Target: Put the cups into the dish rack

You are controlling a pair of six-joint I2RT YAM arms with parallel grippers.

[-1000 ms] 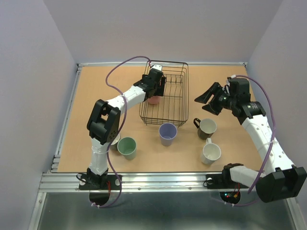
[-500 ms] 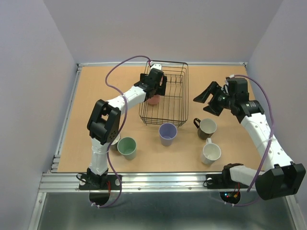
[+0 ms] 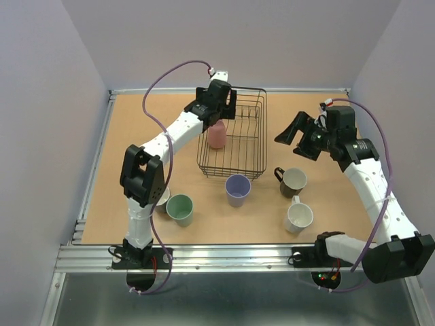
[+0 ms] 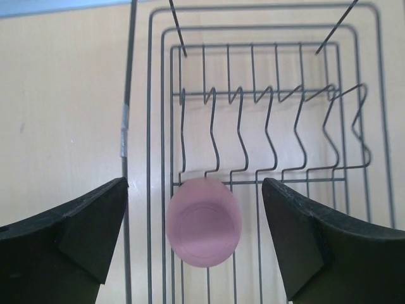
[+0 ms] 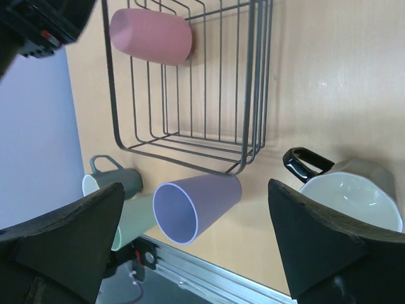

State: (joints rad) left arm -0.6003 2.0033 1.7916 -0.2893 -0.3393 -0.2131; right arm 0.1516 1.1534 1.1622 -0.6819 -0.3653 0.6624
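left gripper point(image 4: 195, 187): wide open, holding nothing, hanging straight above the rack's left side, pink cup showing down between the two fingers and touching neither
right gripper point(image 5: 196, 188): spread wide too, totally empty, up in the air off to the right of the rack, tilted down toward the cups on the table
rack point(image 3: 239, 146): sitting on the table point(image 3: 136, 136) toward the far side, roughly mid-width, just the pink cup in it
pink cup point(image 3: 217, 135): inside the rack, left side, flipped mouth down with the base facing up, right next to the row of wavy wire dividers; can't tell if it actually touches them
lavender cup point(image 3: 238, 189): upright on the table, mouth up, just outside the rack's near edge
green cup point(image 3: 180, 208): upright on the table, near left, just beside the left arm's lower links
grey mug point(image 5: 114, 182): next to the green cup, mostly hidden behind the left arm from the top view; touching it or not, hard to say
brown mug point(image 3: 293, 181): on the table right of the lavender cup, cream inside, dark handle pointing left
white mug point(image 3: 299, 216): a bit nearer than the brown mug, close by it but apart, handle pointing toward the brown one
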